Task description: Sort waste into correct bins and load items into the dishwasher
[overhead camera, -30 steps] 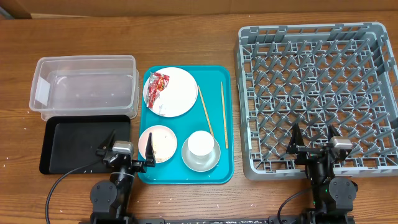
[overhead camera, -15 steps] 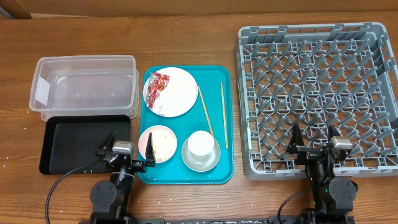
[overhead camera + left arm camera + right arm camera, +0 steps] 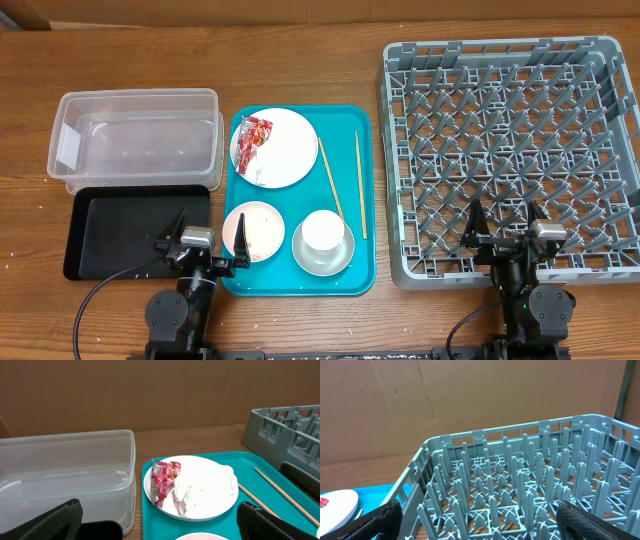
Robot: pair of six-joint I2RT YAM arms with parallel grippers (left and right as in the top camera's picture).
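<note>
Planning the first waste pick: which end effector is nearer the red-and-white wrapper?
Left. The left end effector is by the teal tray's near-left corner, with the wrapper on the plate ahead of it; the right end effector is over the dish rack's near edge, across the tray.

The left arm point(image 3: 178, 310) sits folded low, its black two-finger left gripper point(image 3: 210, 235) spread wide with nothing between the dark fingers point(image 3: 56, 522). The right arm point(image 3: 535, 308) mirrors that pose. Its black two-finger right gripper point(image 3: 502, 225) is likewise splayed and empty, pointing forward.
</note>
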